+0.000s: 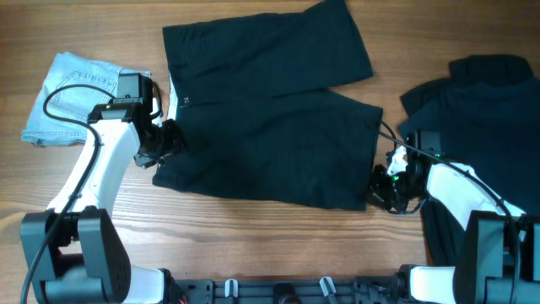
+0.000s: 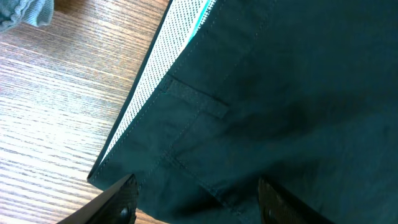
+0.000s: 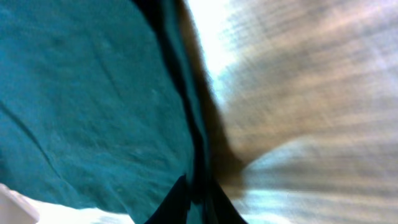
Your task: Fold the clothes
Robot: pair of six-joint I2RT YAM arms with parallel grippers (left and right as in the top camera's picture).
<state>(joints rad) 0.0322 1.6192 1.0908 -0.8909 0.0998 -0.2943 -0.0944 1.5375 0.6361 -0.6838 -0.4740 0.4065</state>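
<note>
The black shorts (image 1: 270, 127) lie spread flat across the middle of the wooden table, waistband to the left and legs to the right. My left gripper (image 1: 167, 139) is at the waistband's near-left corner. In the left wrist view its jaws (image 2: 196, 202) are open, with the shorts' cloth (image 2: 280, 93) and white mesh inner band (image 2: 155, 81) between and ahead of them. My right gripper (image 1: 384, 184) is at the near leg's hem. In the blurred right wrist view its fingers (image 3: 198, 199) are pinched shut on the shorts' edge (image 3: 74, 93).
A folded light-blue denim garment (image 1: 72, 97) lies at the far left, behind my left arm. Another black garment (image 1: 489, 93) lies heaped at the right edge, beside my right arm. Bare wood table (image 1: 253, 241) shows in front of the shorts.
</note>
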